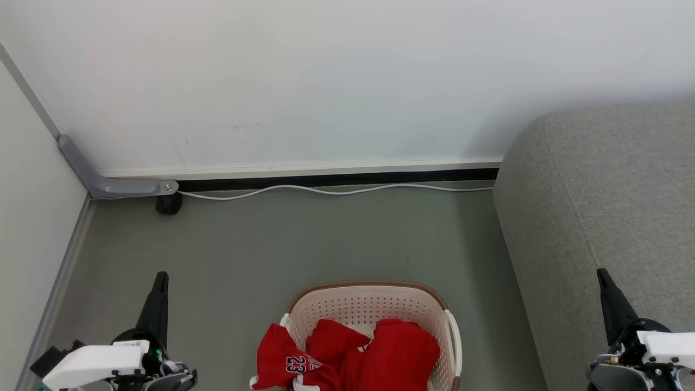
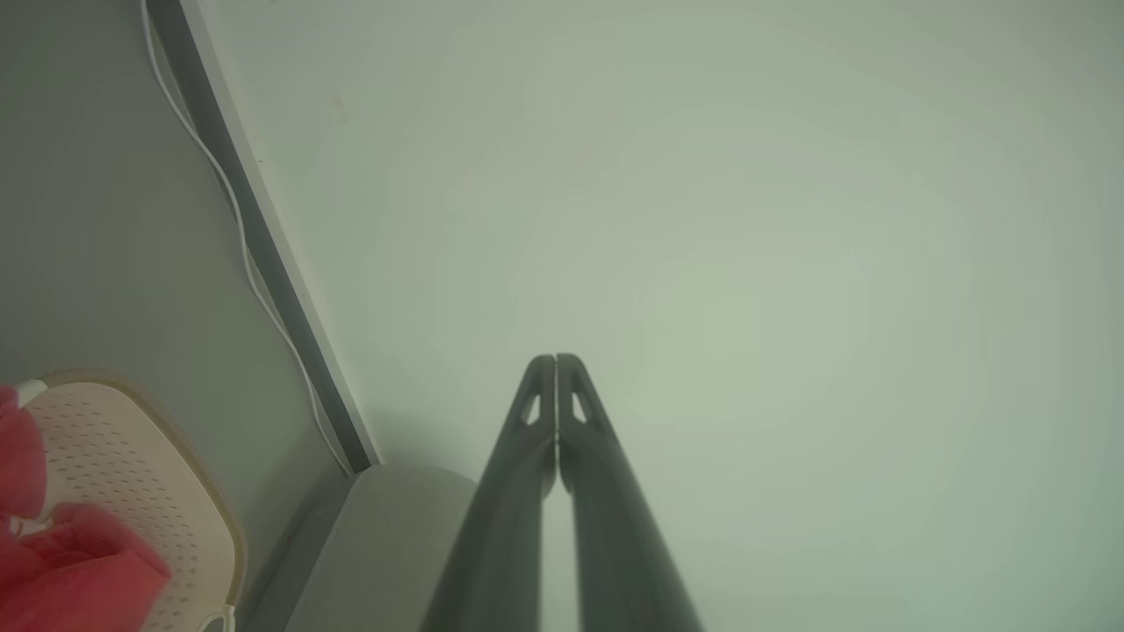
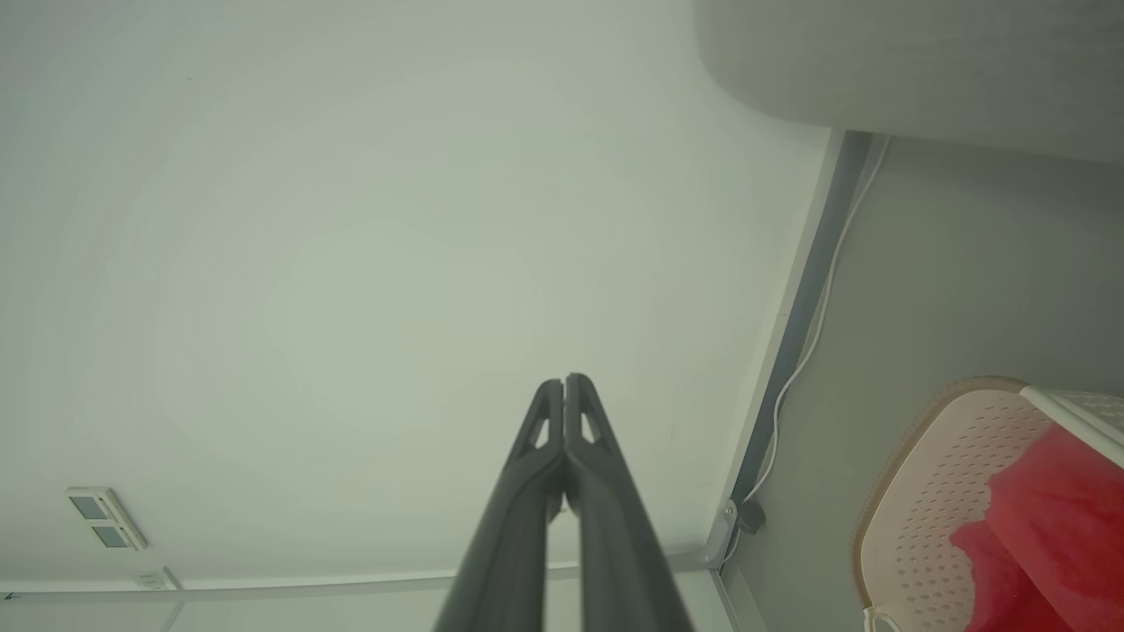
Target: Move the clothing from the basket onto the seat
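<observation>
Left gripper [image 1: 161, 278] and right gripper [image 1: 601, 275] both pinched closed, empty; clothing [image 1: 380, 353] heaped in basket [image 1: 369, 305] between them, jersey [image 1: 288, 359] over left rim, left arm looks nearer, seat [image 1: 608, 206] rightward.

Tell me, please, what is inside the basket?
Red clothing, one piece marked 23 draped over the basket rim. The basket's floor under it is hidden.

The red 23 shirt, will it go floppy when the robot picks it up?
Probably floppy: the red 23 shirt lies crumpled and drapes over the basket rim, so it would likely sag and dangle. It looks thin, so it is probably light. It touches the other red garment, which might drag along.
</observation>
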